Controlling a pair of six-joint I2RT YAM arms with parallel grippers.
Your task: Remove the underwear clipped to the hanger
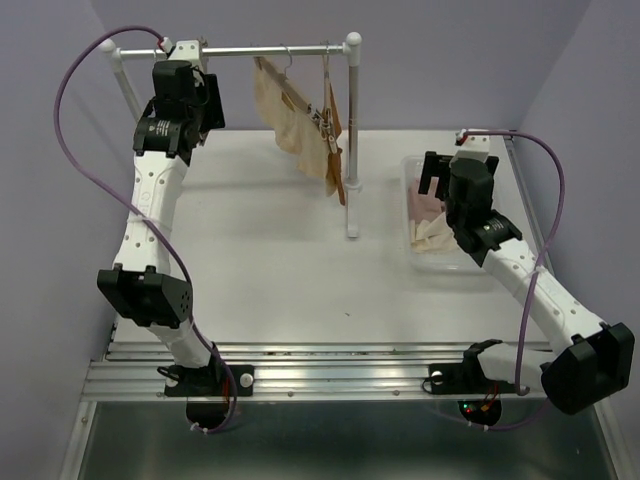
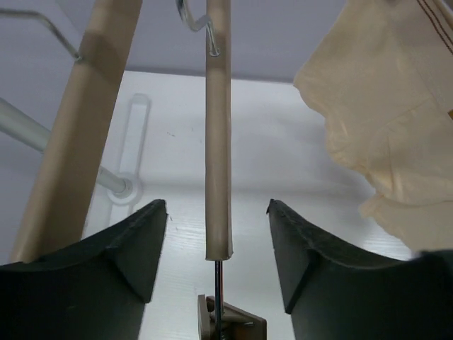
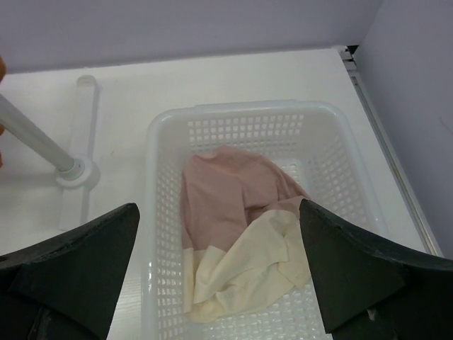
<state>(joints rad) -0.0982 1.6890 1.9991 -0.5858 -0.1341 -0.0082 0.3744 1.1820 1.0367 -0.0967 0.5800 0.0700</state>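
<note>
Okay, top view: cream-beige underwear (image 1: pixel 285 115) hangs under the rail (image 1: pixel 270 49), long axis slanting down to the right. Left wrist: left gripper (image 2: pixel 217 212) spread wide, hanger bar (image 2: pixel 218 142) showing between its fingers. The cloth looks soft and light, so I'd pinch it near the clips. Right wrist: right gripper (image 3: pixel 219 212) open and empty over the basket (image 3: pixel 241 113), which holds a pink piece (image 3: pixel 226 191) and a cream piece (image 3: pixel 248 273).

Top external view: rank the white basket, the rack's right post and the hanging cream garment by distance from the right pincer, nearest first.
1. The white basket: directly beneath the right pincer, on the right side.
2. The rack's right post: to the pincer's left, near the middle.
3. The hanging cream garment: farther left still, below the rail.
</note>
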